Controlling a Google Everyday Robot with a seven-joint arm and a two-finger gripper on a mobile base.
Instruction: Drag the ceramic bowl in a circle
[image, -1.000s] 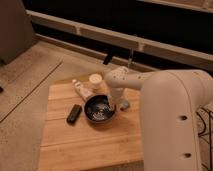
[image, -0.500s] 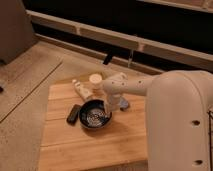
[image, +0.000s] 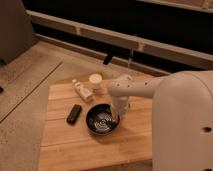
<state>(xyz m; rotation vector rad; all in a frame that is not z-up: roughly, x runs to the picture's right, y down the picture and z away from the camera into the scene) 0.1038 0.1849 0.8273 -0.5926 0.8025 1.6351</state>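
Observation:
The ceramic bowl (image: 102, 119) is round, shallow and glossy black with pale ring glints inside. It sits on the wooden table (image: 65, 145), near its middle. My gripper (image: 117, 118) reaches down from the white arm (image: 130, 90) to the bowl's right rim. The fingertips are hidden against the rim and the arm.
A small white cup (image: 95, 80) stands at the back of the table. A small pale bottle (image: 81, 90) lies to its left. A black flat object (image: 74, 113) lies left of the bowl. My white body (image: 182, 125) fills the right side. Speckled floor lies to the left.
The bowl has moved toward the front of the table, and my gripper has moved with it at its right rim.

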